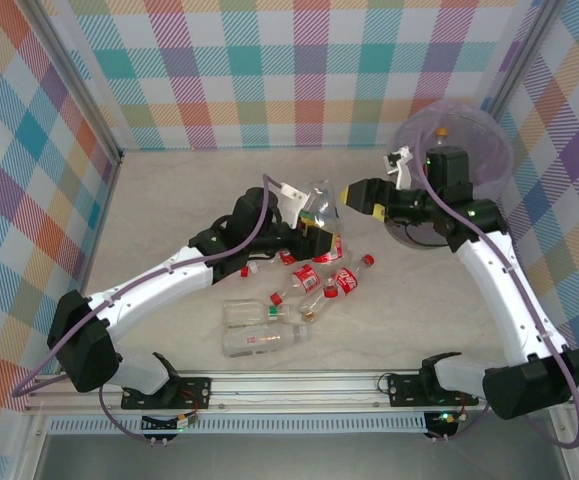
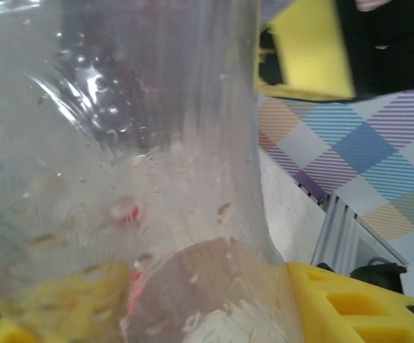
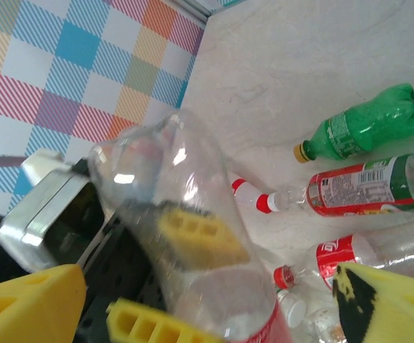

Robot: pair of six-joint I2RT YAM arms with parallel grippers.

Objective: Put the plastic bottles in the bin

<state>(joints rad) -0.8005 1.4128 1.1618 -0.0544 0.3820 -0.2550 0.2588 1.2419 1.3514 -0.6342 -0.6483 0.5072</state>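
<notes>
Bin [image 1: 484, 140]: far right corner of the table [image 1: 169, 200], lilac liner. Loose plastic bottles [image 1: 289, 295] lie heaped mid-table, well apart from it. My left gripper [image 1: 314, 225] is clamped on a clear red-labelled bottle [image 3: 192, 193], held above the heap. My right gripper [image 1: 349, 195] is spread wide, with its fingers [image 3: 28, 296] still short of that bottle.

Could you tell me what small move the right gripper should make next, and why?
Probably move the right gripper in around the clear bottle. The left gripper holds that bottle up off the table, and the right gripper's open jaws are still short of it. The bin lies on the right arm's side, so a handover looks sensible.
</notes>
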